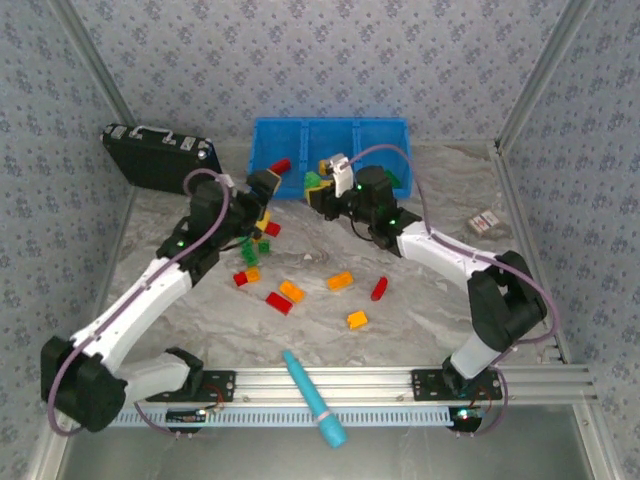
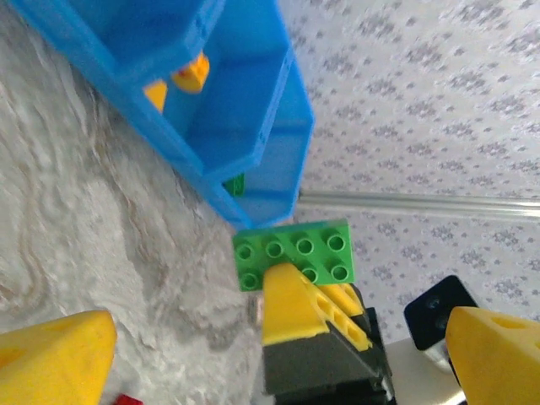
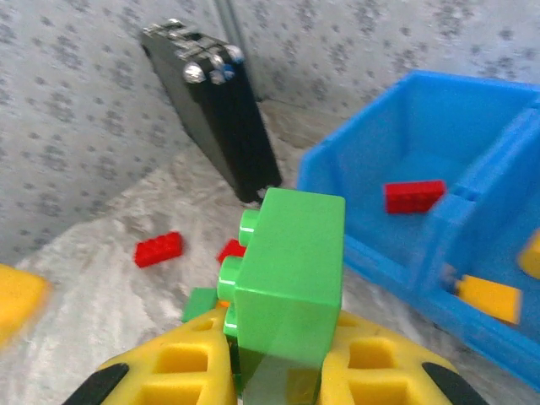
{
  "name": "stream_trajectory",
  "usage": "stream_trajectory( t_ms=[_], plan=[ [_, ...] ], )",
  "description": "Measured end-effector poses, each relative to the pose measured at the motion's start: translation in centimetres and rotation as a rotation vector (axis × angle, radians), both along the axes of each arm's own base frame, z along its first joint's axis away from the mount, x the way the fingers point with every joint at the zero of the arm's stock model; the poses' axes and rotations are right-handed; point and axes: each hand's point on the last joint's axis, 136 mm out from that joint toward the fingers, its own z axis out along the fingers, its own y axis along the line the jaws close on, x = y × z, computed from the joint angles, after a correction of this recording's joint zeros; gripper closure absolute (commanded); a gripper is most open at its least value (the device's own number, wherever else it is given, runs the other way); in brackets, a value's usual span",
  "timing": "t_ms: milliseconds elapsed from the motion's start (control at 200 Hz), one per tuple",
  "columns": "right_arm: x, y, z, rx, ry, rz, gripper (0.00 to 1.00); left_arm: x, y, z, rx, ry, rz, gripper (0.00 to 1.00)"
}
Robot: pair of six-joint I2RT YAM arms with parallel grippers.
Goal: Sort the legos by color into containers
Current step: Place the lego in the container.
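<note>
The left gripper (image 1: 262,186) is pictured with its jaws spread wide and empty, just in front of the blue bin (image 1: 330,128). Loose legos (image 1: 291,292) are scattered on the table (image 1: 430,300) in front of the bin. Close beside it, a green brick (image 3: 291,278) is clamped by one end in the shut jaws of the right gripper (image 1: 322,192), near the bin's front wall. With the arms so close, a knock is risked. Released here, the brick could be dropped among red or orange pieces.
</note>
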Motion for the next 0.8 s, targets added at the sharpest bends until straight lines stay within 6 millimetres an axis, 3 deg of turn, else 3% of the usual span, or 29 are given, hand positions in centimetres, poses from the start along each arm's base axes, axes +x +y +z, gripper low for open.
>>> stream_trajectory(
  t_ms=[130, 310, 410, 530, 625, 800],
  plan=[
    [2.4, -3.9, 1.8, -0.073, -0.012, -0.121, 0.81, -1.0, 3.1, 0.2, 0.138, -0.041, 0.032, 0.00],
    [6.7, -11.2, 4.0, -0.130, 0.009, -0.342, 0.81, -2.3, 5.1, -3.5, 0.378, 0.012, -0.041, 0.00],
    [8.9, -13.7, 4.1, -0.158, 0.034, -0.426, 0.81, -3.4, 5.3, -5.3, 0.480, 0.038, -0.125, 0.00],
    [11.3, -14.8, 2.3, -0.196, 0.094, -0.475, 0.80, -4.6, 5.2, -6.9, 0.571, 0.056, -0.213, 0.03],
    [13.0, -15.0, -0.3, -0.229, 0.161, -0.491, 0.80, -5.7, 4.5, -8.0, 0.629, 0.070, -0.287, 0.07],
    [15.9, -15.0, -5.0, -0.280, 0.272, -0.508, 0.74, -8.2, -0.4, -9.6, 0.739, 0.070, -0.496, 0.10]
  ],
)
